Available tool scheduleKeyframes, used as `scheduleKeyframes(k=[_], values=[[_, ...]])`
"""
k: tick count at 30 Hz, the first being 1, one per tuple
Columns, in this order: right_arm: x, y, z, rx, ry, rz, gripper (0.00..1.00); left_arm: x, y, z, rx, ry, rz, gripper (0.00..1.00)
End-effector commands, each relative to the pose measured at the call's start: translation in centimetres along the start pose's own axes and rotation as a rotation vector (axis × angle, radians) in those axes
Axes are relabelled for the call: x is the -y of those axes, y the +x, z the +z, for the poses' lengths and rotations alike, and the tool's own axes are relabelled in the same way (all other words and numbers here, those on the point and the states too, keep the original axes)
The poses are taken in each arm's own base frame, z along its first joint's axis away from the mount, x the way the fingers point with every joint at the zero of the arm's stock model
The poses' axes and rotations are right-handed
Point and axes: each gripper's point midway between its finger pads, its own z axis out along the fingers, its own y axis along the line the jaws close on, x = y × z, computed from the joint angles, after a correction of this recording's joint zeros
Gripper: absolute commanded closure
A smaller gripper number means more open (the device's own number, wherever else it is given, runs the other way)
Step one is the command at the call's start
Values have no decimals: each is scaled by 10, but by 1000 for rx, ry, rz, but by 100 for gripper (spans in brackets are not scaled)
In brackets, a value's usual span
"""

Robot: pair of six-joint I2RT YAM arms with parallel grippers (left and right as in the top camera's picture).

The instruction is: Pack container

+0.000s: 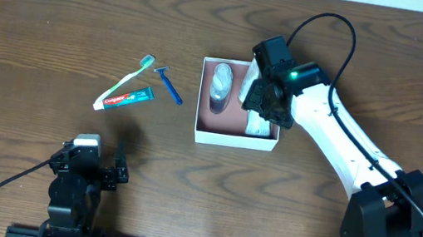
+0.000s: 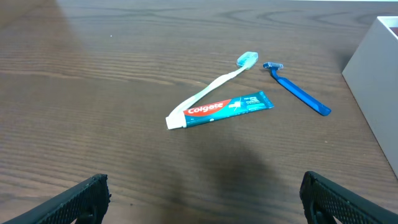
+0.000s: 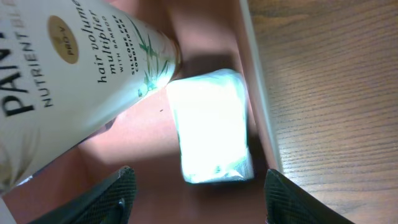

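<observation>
**Inspector:** Overhead view first. Where is the container (image 1: 233, 141)?

**Assessor:** On the desk (image 1: 40, 26), right of centre. A bottle (image 3: 74, 81) and a white packet (image 3: 208, 127) lie inside it. The right arm (image 1: 342, 146) hangs over its right half.

**Inspector:** State of the jaws?

**Assessor:** The right jaws are apart above the packet and grip nothing. The left jaws are also apart and empty, low over the desk and well short of the toothbrush (image 2: 214, 84), toothpaste tube (image 2: 221, 110) and razor (image 2: 298, 93).

**Inspector:** How will the container handle?

**Assessor:** My judgement is that it is light and thin-walled and likely to flex. The bottle probably puts most of the weight on one side. A pinch mid-wall could buckle it, so I would grip near a corner or nudge it along the desk. The loose items look light and flat. I would take each one across the middle of its length.
</observation>
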Motion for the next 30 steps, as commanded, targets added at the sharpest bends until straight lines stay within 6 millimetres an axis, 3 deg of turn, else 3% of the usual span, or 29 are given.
scheduleKeyframes(k=[1, 6, 11, 15, 21, 25, 30], values=[[-5, 0, -2, 10, -4, -4, 32, -1, 7, 3, -14, -8, -1, 2], [3, -6, -8, 15, -1, 8, 30, -1, 7, 3, -14, -8, -1, 2], [33, -22, -30, 32, 11, 54, 26, -1, 7, 3, -14, -8, -1, 2], [68, -41, -55, 71, 18, 101, 20, -1, 7, 3, -13, -8, -1, 2], [133, -72, -90, 152, 33, 194, 1, -1, 6, 3, -13, -8, -1, 2], [179, -83, -98, 164, 71, 268, 1, 1, -6, 2, 38, 3, -8, 2], [225, -82, -100, 138, 117, 392, 2, 10, 0, 2, 13, 59, -28, 2]])
